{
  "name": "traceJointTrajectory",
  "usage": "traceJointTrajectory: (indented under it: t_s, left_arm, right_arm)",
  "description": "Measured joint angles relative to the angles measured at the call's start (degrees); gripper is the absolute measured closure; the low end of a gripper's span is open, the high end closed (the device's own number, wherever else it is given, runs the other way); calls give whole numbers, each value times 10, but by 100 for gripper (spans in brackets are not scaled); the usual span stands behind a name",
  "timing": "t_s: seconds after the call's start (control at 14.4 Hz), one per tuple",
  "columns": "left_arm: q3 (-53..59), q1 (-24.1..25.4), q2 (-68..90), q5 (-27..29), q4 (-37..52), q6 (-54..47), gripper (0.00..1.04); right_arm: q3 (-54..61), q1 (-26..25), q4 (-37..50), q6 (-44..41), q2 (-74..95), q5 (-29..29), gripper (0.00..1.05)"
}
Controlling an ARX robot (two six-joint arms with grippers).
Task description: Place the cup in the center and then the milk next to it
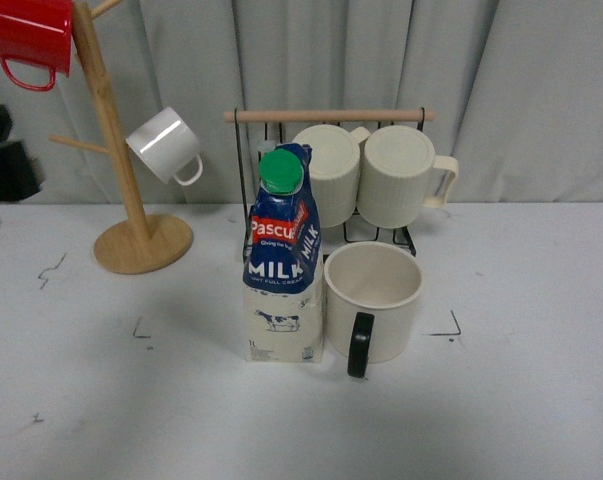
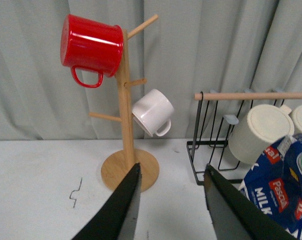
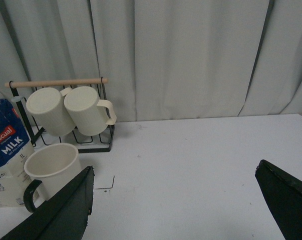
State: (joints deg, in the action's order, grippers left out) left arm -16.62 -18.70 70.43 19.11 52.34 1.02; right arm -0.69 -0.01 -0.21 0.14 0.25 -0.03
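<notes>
The cup (image 1: pixel 373 300), a wide cream mug with a black handle facing the front, stands upright on the white table inside the area bounded by black corner marks (image 1: pixel 449 328). The milk carton (image 1: pixel 283 258) stands upright right beside it, touching or nearly touching its left side. Both also show in the right wrist view, the cup (image 3: pixel 53 170) and the milk (image 3: pixel 8 150). The milk's blue top shows in the left wrist view (image 2: pixel 278 187). My left gripper (image 2: pixel 172 200) is open and empty above the table left of the carton. My right gripper (image 3: pixel 176 200) is open and empty, right of the cup.
A black wire rack (image 1: pixel 331 175) with two ribbed cream mugs stands just behind the carton and cup. A wooden mug tree (image 1: pixel 131 220) at the back left holds a red mug (image 1: pixel 26 38) and a small white mug (image 1: pixel 166 145). A grey curtain hangs behind.
</notes>
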Motion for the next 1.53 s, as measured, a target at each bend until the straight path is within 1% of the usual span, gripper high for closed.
traceJointTrajectory:
  t_s: [0.14, 0.21, 0.35, 0.49, 0.63, 0.7, 0.77, 0.83, 0.97, 1.25, 1.53]
  left_arm:
    - [43, 36, -66, -41, -12, 0, 93]
    - [62, 52, -95, -55, -22, 1, 103]
    - [110, 99, -196, -104, -78, -1, 103]
    - [120, 111, -224, -113, -96, -1, 103]
    - [145, 124, -236, -125, -74, -1, 103]
    - [157, 131, -255, -134, -105, -1, 103]
    - [160, 156, -289, -168, -130, -2, 103]
    - [160, 188, -326, -182, -155, -2, 103]
    - [160, 186, -376, -191, -201, -2, 103]
    - [160, 186, -466, -191, -286, -2, 103]
    - [160, 186, -529, -191, -348, -2, 103]
  right_arm:
    - [0, 0, 0, 0, 0, 0, 6]
    - [0, 0, 0, 0, 0, 0, 6]
    - [0, 0, 0, 0, 0, 0, 6]
    - [0, 0, 0, 0, 0, 0, 6]
    - [0, 0, 0, 0, 0, 0, 6]
    - [0, 0, 0, 0, 0, 0, 6]
    - [0, 0, 0, 0, 0, 0, 6]
    - [0, 0, 0, 0, 0, 0, 6]
    - [0, 0, 0, 0, 0, 0, 6]
    - [0, 0, 0, 0, 0, 0, 6]
    - [0, 0, 0, 0, 0, 0, 6]
